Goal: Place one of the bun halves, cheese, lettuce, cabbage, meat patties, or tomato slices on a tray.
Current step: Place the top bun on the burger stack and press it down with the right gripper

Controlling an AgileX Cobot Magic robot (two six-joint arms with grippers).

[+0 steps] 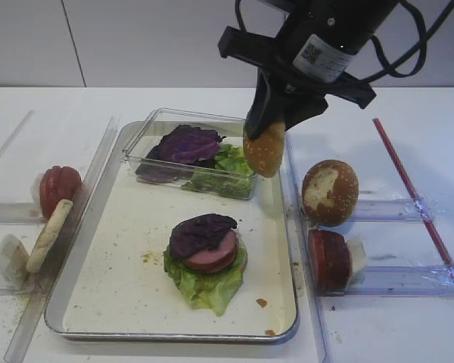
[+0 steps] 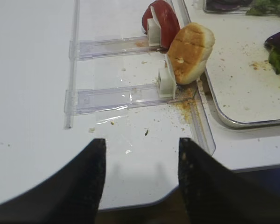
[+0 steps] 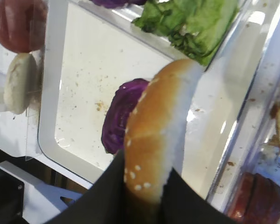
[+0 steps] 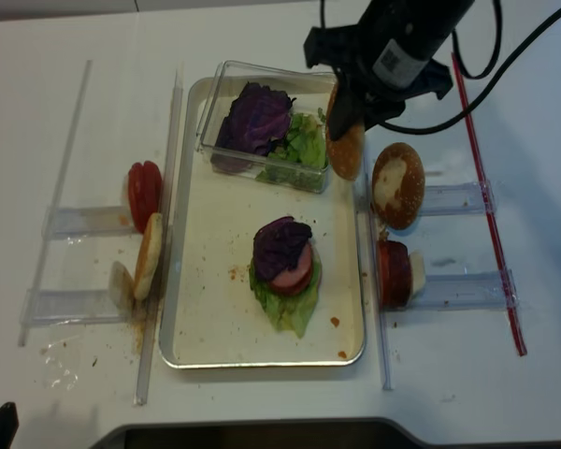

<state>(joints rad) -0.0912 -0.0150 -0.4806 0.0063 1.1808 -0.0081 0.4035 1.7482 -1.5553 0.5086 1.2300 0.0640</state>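
My right gripper (image 1: 268,125) (image 3: 147,186) is shut on a sesame bun half (image 1: 265,149) (image 3: 154,135) (image 4: 344,150), held on edge above the silver tray's (image 1: 83,257) right rear part, beside the clear box. On the tray floor lies a stack: lettuce (image 1: 204,286), a meat patty (image 1: 212,259) and purple cabbage (image 1: 203,231) on top. My left gripper (image 2: 140,144) hangs open over the bare white table near its front edge, left of the tray, with nothing between its fingers. Cheese is out of view.
A clear plastic box (image 1: 140,147) with cabbage and lettuce sits at the tray's rear. Left holders carry a tomato slice (image 1: 59,187) and a pale bun half (image 1: 49,234). Right holders carry a brown bun half with a bare patch (image 1: 330,191) and dark red slices (image 1: 329,259). A red rod (image 1: 420,204) lies far right.
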